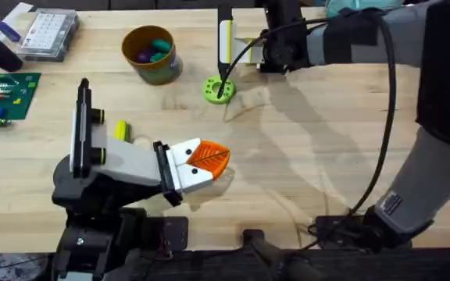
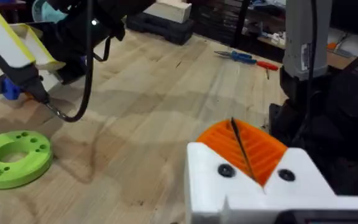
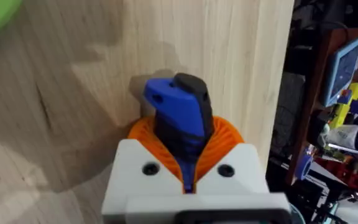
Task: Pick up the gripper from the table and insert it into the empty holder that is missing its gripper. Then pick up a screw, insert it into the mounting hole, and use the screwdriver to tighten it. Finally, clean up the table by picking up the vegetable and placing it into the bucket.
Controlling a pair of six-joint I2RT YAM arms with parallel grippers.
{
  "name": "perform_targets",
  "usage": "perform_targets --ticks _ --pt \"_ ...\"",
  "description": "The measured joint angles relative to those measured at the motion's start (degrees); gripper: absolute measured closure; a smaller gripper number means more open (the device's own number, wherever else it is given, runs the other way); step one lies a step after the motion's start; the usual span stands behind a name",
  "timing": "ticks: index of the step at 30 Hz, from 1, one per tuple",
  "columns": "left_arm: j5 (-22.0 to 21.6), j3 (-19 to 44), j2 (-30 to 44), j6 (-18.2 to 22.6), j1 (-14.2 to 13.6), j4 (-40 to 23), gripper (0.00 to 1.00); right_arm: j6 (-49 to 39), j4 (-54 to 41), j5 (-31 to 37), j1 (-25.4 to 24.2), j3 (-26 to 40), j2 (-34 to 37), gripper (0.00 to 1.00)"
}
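At the lower left stands the holder [image 1: 119, 160], a white-and-grey arm body with yellow-green knobs on a black stand. The orange leaf-shaped gripper [image 1: 208, 158] sits in its black end bracket. It is my left gripper [image 2: 244, 146], its orange pads shut together, with two dark screw heads on the white base. My right gripper [image 3: 179, 124] hangs low over the table just beyond the lime-green ring [image 1: 219, 88], shut on the blue screwdriver [image 3: 176, 115]. The mustard bucket [image 1: 162, 69] at the back holds purple and teal vegetable pieces. I cannot make out a loose screw.
A black cable [image 2: 82, 93] loops from the right arm down beside the ring [image 2: 11, 162]. A clear parts box [image 1: 49, 31] and a green circuit board [image 1: 2, 94] lie at the far left. Hand tools [image 2: 244, 58] rest near the table edge.
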Motion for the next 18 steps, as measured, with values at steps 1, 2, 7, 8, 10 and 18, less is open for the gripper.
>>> perform_targets --ticks 1,2,7,8,10,18 --pt "0.0 0.0 -0.02 0.0 0.0 0.0 0.987 0.0 -0.02 0.0 0.0 0.0 0.0 0.955" --pt "0.0 0.0 0.0 0.0 0.0 0.0 0.987 0.0 -0.02 0.0 0.0 0.0 0.0 0.955" --pt "0.0 0.0 -0.02 0.0 0.0 0.0 0.987 0.38 -0.03 0.1 0.0 0.02 0.0 0.788" --pt "0.0 0.0 0.0 0.0 0.0 0.0 0.987 0.47 0.13 0.2 -0.04 0.17 -0.02 0.637" --pt "-0.02 0.0 -0.02 0.0 0.0 0.0 0.987 0.48 0.74 0.37 -0.15 0.6 -0.12 0.344" --pt "0.0 0.0 -0.02 0.0 0.0 0.0 0.987 6.73 -3.54 3.23 0.1 1.53 -1.88 0.007"
